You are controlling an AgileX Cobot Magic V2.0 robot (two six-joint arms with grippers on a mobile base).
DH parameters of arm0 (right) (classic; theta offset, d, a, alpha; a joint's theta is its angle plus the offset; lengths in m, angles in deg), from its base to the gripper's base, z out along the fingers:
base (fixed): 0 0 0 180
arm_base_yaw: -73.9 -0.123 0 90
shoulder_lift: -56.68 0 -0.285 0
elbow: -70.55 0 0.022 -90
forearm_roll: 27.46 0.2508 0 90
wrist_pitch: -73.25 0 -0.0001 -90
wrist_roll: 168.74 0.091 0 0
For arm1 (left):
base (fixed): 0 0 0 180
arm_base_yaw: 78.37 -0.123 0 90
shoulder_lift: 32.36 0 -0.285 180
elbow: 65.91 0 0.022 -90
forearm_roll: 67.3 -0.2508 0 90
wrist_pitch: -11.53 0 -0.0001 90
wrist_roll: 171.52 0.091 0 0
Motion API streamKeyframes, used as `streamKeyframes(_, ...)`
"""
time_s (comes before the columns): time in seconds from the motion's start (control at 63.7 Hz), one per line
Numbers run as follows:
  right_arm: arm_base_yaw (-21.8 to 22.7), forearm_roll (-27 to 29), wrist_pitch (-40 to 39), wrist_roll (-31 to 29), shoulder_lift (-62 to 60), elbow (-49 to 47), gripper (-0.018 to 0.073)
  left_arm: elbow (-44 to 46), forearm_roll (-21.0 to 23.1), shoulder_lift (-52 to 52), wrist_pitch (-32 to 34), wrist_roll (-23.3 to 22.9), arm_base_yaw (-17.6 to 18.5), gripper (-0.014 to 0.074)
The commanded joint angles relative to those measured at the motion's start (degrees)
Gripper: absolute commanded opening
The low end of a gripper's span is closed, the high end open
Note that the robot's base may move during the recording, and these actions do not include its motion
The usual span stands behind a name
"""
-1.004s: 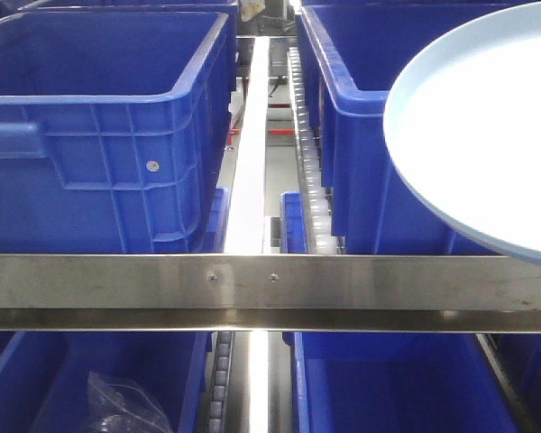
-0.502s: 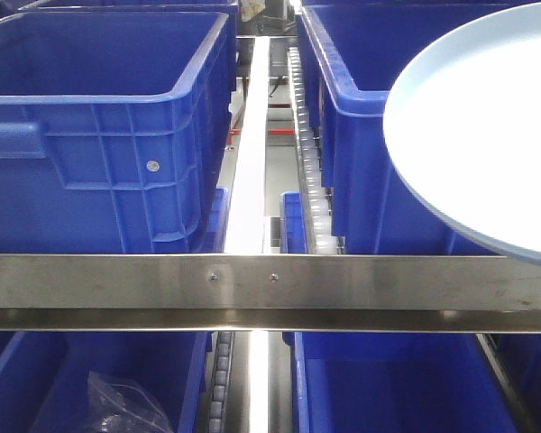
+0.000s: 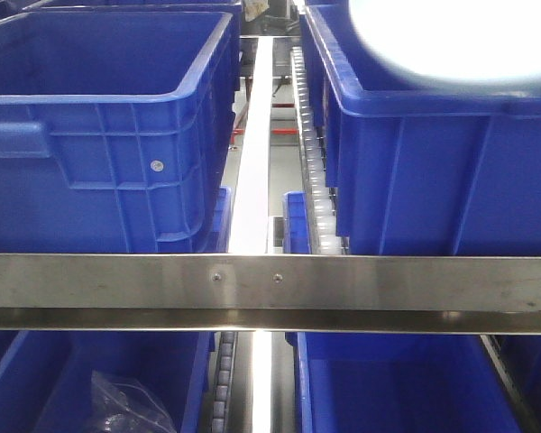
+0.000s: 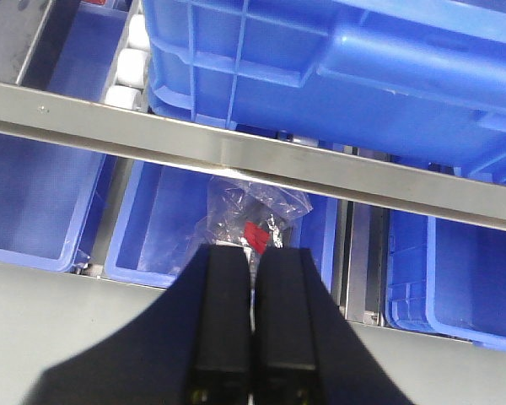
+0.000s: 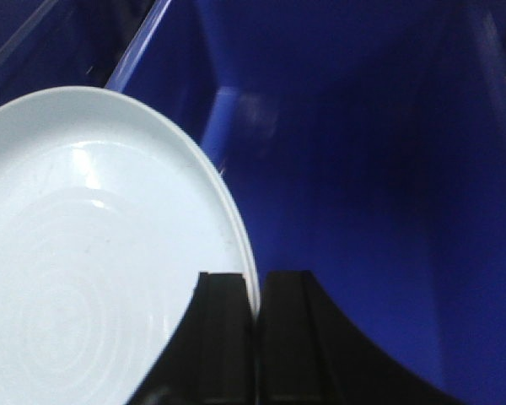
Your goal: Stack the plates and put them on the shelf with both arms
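A pale bluish-white plate (image 3: 442, 36) shows blurred at the top right of the front view, over the right blue bin (image 3: 433, 171). In the right wrist view my right gripper (image 5: 255, 285) is shut on the rim of that plate (image 5: 93, 253), holding it above the inside of the blue bin (image 5: 371, 169). Only one plate is visible. My left gripper (image 4: 253, 257) is shut and empty, above the grey tabletop (image 4: 59, 329) in front of the shelf's steel front rail (image 4: 236, 152). The rail also crosses the front view (image 3: 270, 280).
A large blue bin (image 3: 99, 135) sits upper left on the shelf, with white roller tracks (image 3: 311, 162) between the bins. Lower blue bins (image 4: 169, 219) sit under the rail; one holds a clear plastic bag (image 4: 253, 211) with a red bit.
The plate has moved from the right edge of the front view up and away, now over the right blue bin and blurred by motion. The shelf and bins have not moved.
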Motion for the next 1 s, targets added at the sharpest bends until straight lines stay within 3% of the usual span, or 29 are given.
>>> streamKeyframes(0.0, 3.0, -2.3, -6.1, 0.0, 4.3, -8.7, 0.0057, 1.6, 0.3, -0.1, 4.1, -0.3, 0.3, 0.0083)
streamKeyframes(0.157, 8.2, -2.3, -6.3, 0.0, 14.3, -20.1, 0.0057, 1.6, 0.3, -0.1, 4.1, -0.3, 0.3, 0.0083)
streamKeyframes(0.267, 9.4, -2.3, -6.5, 0.0, 19.4, -24.4, 0.0091, 1.6, 0.3, -0.1, 4.1, -0.3, 0.3, 0.0083)
streamKeyframes(0.314, 9.4, -2.3, -6.6, 0.0, 20.6, -25.1, 0.0159, 1.6, 0.3, -0.1, 4.1, -0.3, 0.3, 0.0083)
streamKeyframes(0.424, 9.4, -2.1, -7.3, 0.5, 22.2, -25.3, 0.0421, 1.6, 0.3, -0.1, 4.1, -0.3, 0.3, 0.0083)
streamKeyframes(0.502, 9.4, -2.1, -7.0, 1.4, 22.5, -24.9, 0.0496, 1.6, 0.3, -0.1, 4.1, -0.3, 0.3, 0.0083)
streamKeyframes(0.659, 9.3, -1.8, -7.3, 1.4, 19.4, -20.7, 0.0454, 1.6, 0.3, -0.1, 4.1, -0.3, 0.3, 0.0083)
streamKeyframes(0.784, 9.3, -1.8, -9.0, 1.4, 12.7, -12.1, 0.0386, 1.6, 0.3, -0.1, 4.1, -0.3, 0.3, 0.0083)
streamKeyframes(0.894, 9.3, -1.8, -11.4, 1.4, 5.4, -2.4, 0.0258, 1.6, 0.3, -0.1, 4.1, -0.3, 0.3, 0.0082)
streamKeyframes(0.988, 9.3, -1.8, -13.9, 1.4, -1.6, 6.5, 0.0056, 1.6, 0.3, -0.1, 4.1, -0.3, 0.3, 0.0083)
